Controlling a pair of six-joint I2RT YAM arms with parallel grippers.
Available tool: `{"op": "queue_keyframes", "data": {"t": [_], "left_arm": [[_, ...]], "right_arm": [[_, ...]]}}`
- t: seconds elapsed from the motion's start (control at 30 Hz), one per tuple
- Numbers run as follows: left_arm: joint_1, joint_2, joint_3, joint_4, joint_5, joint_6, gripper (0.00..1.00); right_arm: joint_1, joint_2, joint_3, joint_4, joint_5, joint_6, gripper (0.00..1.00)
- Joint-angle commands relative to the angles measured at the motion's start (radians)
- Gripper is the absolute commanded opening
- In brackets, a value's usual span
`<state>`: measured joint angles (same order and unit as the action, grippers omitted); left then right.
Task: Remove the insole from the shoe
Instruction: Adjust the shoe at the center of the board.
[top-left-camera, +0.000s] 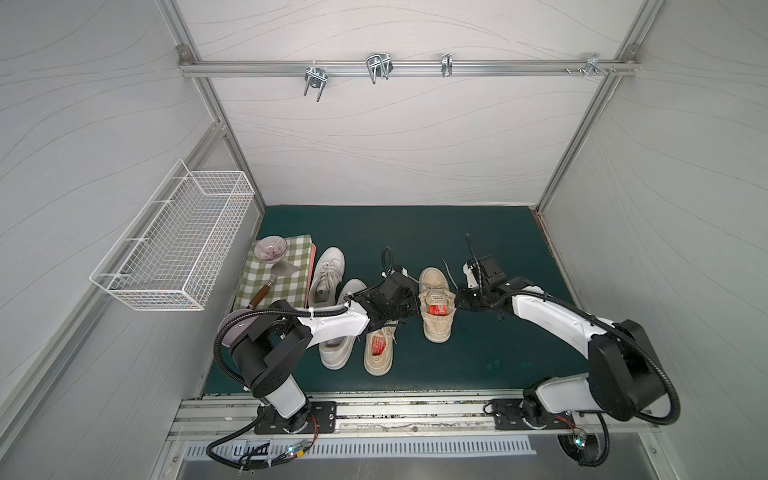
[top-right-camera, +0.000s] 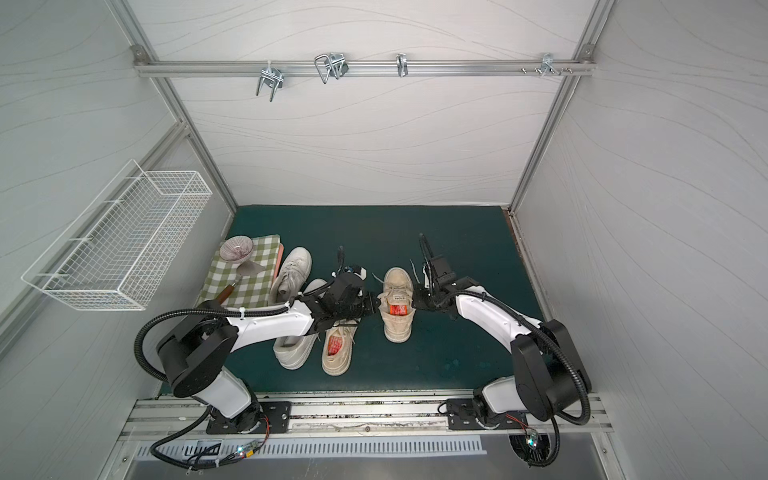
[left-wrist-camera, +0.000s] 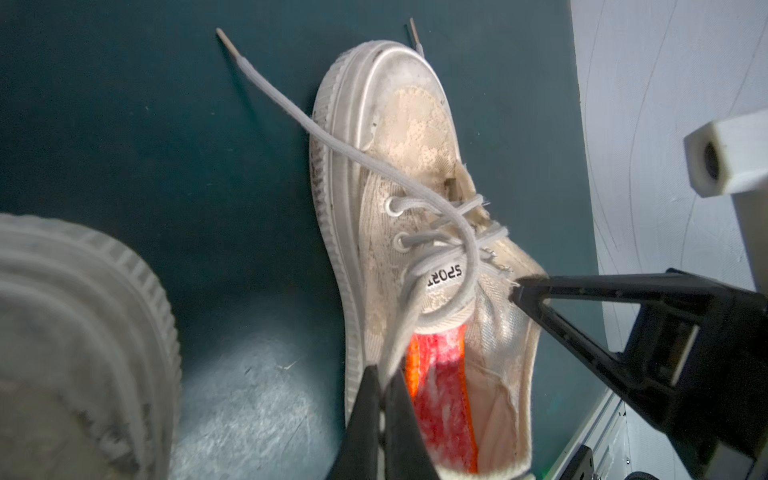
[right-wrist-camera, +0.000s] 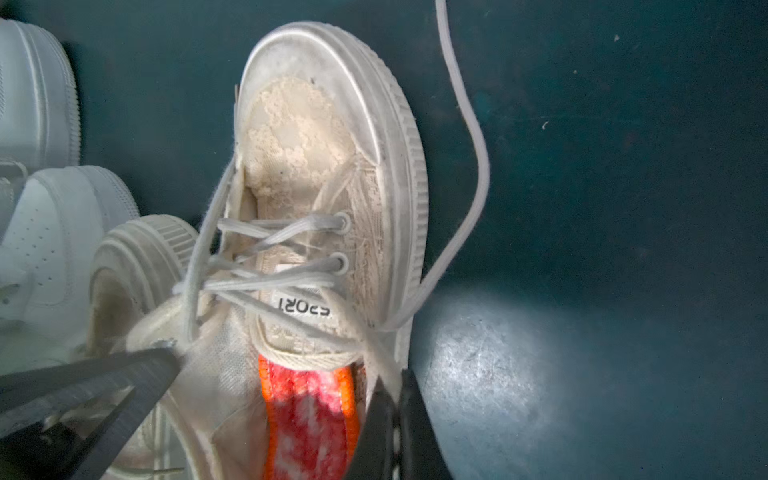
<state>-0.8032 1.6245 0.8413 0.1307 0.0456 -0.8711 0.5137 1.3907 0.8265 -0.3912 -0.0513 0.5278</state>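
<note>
A worn beige lace-up shoe (top-left-camera: 434, 282) (top-right-camera: 397, 280) stands mid-mat, toe pointing away. Its red insole (top-left-camera: 437, 310) (top-right-camera: 399, 309) with orange edges lies inside, visible through the opening. My left gripper (top-left-camera: 415, 305) (top-right-camera: 376, 306) is shut on the shoe's left side wall at the collar. My right gripper (top-left-camera: 457, 301) (top-right-camera: 415, 303) is shut on the right side wall. The left wrist view shows the shoe (left-wrist-camera: 411, 124), the insole (left-wrist-camera: 444, 399) and my left gripper (left-wrist-camera: 384, 374) pinching the wall. The right wrist view shows the shoe (right-wrist-camera: 299, 124), the insole (right-wrist-camera: 309, 411) and my right gripper (right-wrist-camera: 397, 386) pinching likewise.
A second beige shoe (top-left-camera: 379, 349) with a red insole lies under the left arm, beside two white sneakers (top-left-camera: 328, 270) (top-left-camera: 336, 353). A checked cloth (top-left-camera: 286, 270) holds a bowl (top-left-camera: 270, 248) and a spatula. A wire basket (top-left-camera: 178, 249) hangs on the left wall.
</note>
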Motion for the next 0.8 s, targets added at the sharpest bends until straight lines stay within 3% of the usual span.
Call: {"op": "queue_keyframes", "data": {"t": [0.0,0.2,0.37,0.57,0.77], "left_arm": [[0.012,0.012,0.034,-0.050,-0.070,-0.019,0.00],[-0.037,0.048,0.075,-0.028,-0.007,-0.028,0.00],[-0.060,0.061,0.068,-0.019,0.008,-0.047,0.00],[-0.061,0.019,0.025,-0.024,-0.016,-0.055,0.00],[-0.061,-0.012,0.004,-0.034,-0.042,-0.051,0.00]], "right_arm": [[0.034,-0.038,0.023,-0.093,0.149,-0.048,0.04],[0.118,-0.077,0.048,-0.121,0.062,-0.112,0.37],[0.181,-0.081,0.027,-0.126,0.032,-0.118,0.58],[0.219,-0.035,0.032,-0.116,0.059,-0.111,0.73],[0.226,0.058,0.065,-0.133,0.132,-0.101,0.81]]}}
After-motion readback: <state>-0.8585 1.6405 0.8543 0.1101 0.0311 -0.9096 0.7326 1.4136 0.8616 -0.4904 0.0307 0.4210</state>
